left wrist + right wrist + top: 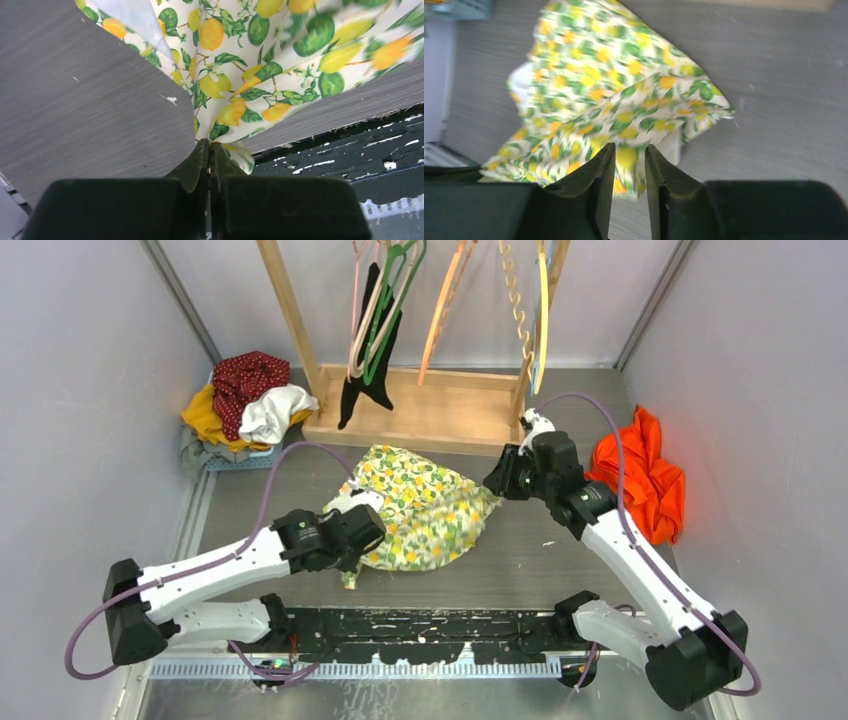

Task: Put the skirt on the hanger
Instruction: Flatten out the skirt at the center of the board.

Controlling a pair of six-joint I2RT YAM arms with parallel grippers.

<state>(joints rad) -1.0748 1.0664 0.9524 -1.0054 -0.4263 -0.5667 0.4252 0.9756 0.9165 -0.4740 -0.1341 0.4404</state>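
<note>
1. Left gripper (pixel 209 147): your left wrist view shows the jaws pressed together on a fold of the lemon-print skirt (pixel 250 50). The pinch sits at the skirt's near left edge, low over the table (pixel 560 550).
2. Lemon-print skirt: it is spread out with its near left edge held up off the table, mid-scene, between the two arms and in front of the wooden rack (pixel 420 410). No part of it touches a hanger.
3. Wooden rack: the pink hanger (pixel 365 320) and green hanger (pixel 395 300) hang with a black garment (pixel 365 370). The orange hanger (pixel 445 300) and yellow hanger (pixel 543 310) appear bare.
4. Right gripper (pixel 630 152): the jaws stand a little apart at the skirt's far right corner, and cloth shows through the gap. I see no clamp on it.
5. Progress, as judged: early. You have one hold on the skirt. Left to do: secure the waistband, fetch or approach a hanger, and mount the skirt on it.
6. Not verifiable:
   - the left fingertips are hidden by the wrist in the overhead view
   - the waistband cannot be picked out in the cloth
   - the tops of the hangers are cut off, so the rail and hooks are unseen
   - the right wrist view is blurred, so I cannot tell whether those fingers touch the cloth
</note>
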